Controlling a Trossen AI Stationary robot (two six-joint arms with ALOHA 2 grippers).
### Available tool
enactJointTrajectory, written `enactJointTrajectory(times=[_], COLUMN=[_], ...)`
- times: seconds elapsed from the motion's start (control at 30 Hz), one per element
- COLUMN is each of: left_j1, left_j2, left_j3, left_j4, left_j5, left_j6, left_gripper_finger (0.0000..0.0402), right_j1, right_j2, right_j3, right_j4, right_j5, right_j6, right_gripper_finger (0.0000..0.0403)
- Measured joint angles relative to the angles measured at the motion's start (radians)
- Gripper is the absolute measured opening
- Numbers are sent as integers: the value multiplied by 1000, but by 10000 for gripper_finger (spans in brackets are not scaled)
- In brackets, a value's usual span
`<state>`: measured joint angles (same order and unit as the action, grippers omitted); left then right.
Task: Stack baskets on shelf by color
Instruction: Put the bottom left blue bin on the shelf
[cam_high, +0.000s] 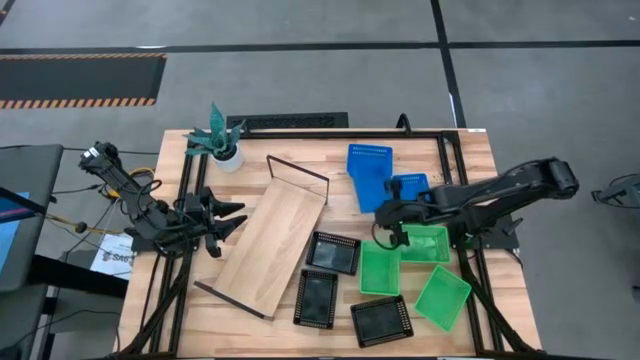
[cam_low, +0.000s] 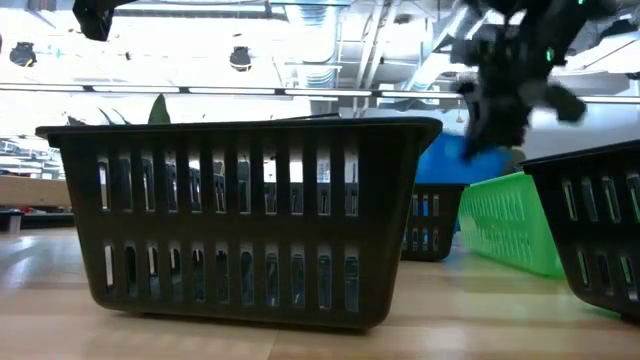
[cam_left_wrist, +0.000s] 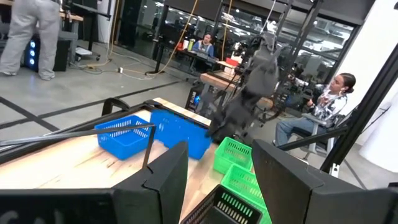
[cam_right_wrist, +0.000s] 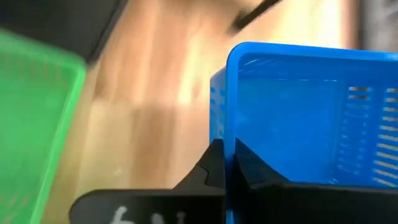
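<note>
The shelf (cam_high: 265, 235) lies slantwise mid-table, flat on its plank, wire frames at both ends. One blue basket (cam_high: 368, 170) rests on its base at the far side. A second blue basket (cam_high: 408, 185) is in my right gripper (cam_high: 386, 213), which is shut on it. Three green baskets (cam_high: 380, 268) and three black baskets (cam_high: 333, 253) sit on the near right. A third blue basket shows partly under my right arm. My left gripper (cam_high: 225, 215) hangs open left of the shelf, touching nothing. My right gripper holds the second blue basket by its wall (cam_right_wrist: 219, 134) just below the rim, near a corner. The wall is pinched with one finger inside the basket and one outside. In the low view this blue basket (cam_low: 455, 155) shows up above the black one behind it.
A potted plant (cam_high: 225, 150) stands at the far left of the table. A black basket (cam_low: 240, 220) fills the low view close to the camera. The table's black frame rails run along both sides. People sit in the room beyond the table.
</note>
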<state>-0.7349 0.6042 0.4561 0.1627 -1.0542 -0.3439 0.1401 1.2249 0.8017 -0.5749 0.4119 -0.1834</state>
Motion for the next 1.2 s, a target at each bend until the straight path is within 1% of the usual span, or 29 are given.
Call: enactJointTrajectory(times=[0.1, 0.17, 0.23, 0.3, 0.4, 0.53, 0.6, 0.67, 0.73, 0.83, 0.93, 1.07, 1.2], left_j1=[0, 0, 0, 0, 0, 0, 0, -1, -1, -1, -2, -2, -2], left_j2=[0, 0, 0, 0, 0, -10, -17, -30, -48, -76, -105, -146, -179], left_j3=[0, 0, 0, 0, 0, 1, 13, 26, 38, 49, 60, 68, 68], left_j4=[0, 0, 0, 0, 2, 7, 8, 7, 6, 1, -3, -47, -104], left_j5=[0, 0, 0, 0, 0, 0, 1, 2, 29, 88, 108, 108, 108], left_j6=[0, 0, 1, 1, 2, 12, 17, 18, 22, 56, 76, 78, 55], left_gripper_finger=[169, 169, 169, 169, 169, 169, 169, 169, 169, 169, 169, 169, 169], right_j1=[52, 91, 126, 146, 148, 125, 112, 96, 83, 72, 66, 59, 43], right_j2=[-26, -28, -12, 19, 86, 205, 268, 332, 393, 482, 558, 630, 669], right_j3=[69, 124, 175, 217, 272, 345, 385, 431, 473, 540, 604, 679, 717], right_j4=[9, 21, 46, 78, 152, 213, 217, 219, 219, 222, 220, 222, 218], right_j5=[126, 196, 241, 250, 243, 242, 219, 172, 130, 105, 89, -11, -88], right_j6=[-15, -68, -159, -260, -404, -554, -608, -647, -677, -740, -811, -874, -919], right_gripper_finger=[16, 19, 17, 11, 9, 26, 32, 33, 30, 22, 18, 24, 32])
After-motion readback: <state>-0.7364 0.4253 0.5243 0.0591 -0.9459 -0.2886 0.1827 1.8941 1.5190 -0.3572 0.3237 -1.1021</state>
